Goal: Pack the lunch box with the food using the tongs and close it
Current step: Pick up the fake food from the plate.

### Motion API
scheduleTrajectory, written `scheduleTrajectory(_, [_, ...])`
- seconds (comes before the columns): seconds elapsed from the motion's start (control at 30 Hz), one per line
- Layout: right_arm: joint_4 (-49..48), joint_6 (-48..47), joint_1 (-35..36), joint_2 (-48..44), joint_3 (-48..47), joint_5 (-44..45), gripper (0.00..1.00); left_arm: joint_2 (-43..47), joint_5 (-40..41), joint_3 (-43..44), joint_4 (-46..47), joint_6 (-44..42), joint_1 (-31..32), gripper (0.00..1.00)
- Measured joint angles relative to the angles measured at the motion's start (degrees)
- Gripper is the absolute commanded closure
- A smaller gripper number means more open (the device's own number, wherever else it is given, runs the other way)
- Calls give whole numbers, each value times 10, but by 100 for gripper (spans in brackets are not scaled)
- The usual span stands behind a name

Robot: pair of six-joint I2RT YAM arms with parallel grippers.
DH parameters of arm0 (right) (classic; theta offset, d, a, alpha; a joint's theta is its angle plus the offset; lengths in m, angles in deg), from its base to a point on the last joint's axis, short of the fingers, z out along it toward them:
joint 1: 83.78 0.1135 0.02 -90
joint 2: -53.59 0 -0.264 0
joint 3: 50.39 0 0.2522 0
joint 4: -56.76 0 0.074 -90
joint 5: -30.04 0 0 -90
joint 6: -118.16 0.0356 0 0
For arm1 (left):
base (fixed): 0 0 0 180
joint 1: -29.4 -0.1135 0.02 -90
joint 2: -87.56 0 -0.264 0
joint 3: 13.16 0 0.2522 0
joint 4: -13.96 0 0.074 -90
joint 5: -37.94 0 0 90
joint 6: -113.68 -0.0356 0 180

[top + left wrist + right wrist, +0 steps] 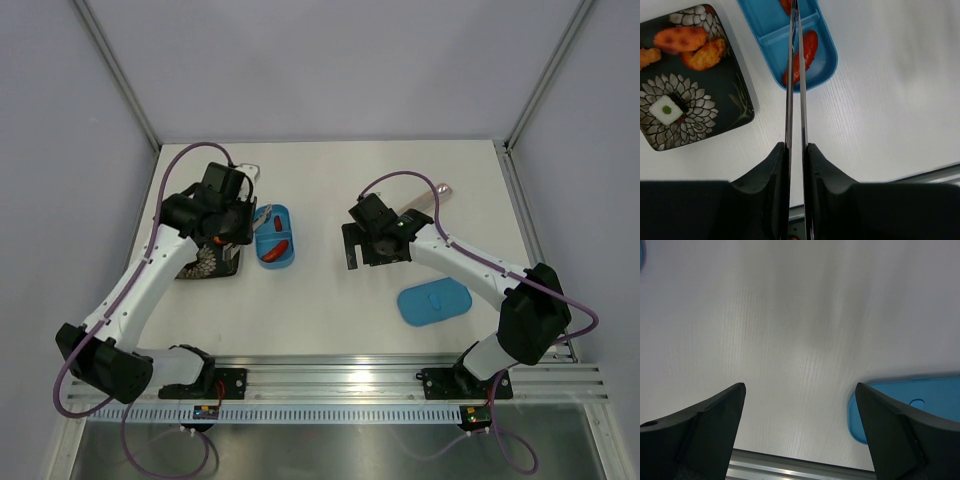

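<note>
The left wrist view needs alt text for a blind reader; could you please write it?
The left gripper holds the silver tongs, arms nearly together, over the blue lunch box, where a red sausage lies in one compartment. Beside it, a dark patterned plate carries orange pieces and one white piece.

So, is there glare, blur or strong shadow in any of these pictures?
Top external: even light, faint shadows on the table, no glare. Left wrist: plate, food and tongs are sharp; the dark left tool shows little detail. Right wrist: soft grey streaks cross the table; the edge of the lid looks slightly soft.
</note>
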Motion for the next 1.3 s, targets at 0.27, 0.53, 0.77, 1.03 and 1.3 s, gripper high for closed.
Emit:
scheduleTrajectory(0.27, [0, -1, 0, 0, 0, -2, 1, 25, 38, -14, -21, 48, -94, 99])
scheduleTrajectory(0.53, [0, -3, 0, 0, 0, -3, 0, 33, 75, -30, -47, 109, -177, 92])
scheduleTrajectory(0.77, [0, -7, 0, 0, 0, -2, 1, 33, 85, -50, -64, 132, -244, 82])
scheduleTrajectory(1.03, [0, -11, 0, 0, 0, -3, 0, 33, 98, -51, -93, 138, -244, 64])
scheduleTrajectory(1.3, [0, -11, 0, 0, 0, -3, 0, 33, 107, -55, -98, 137, -244, 59])
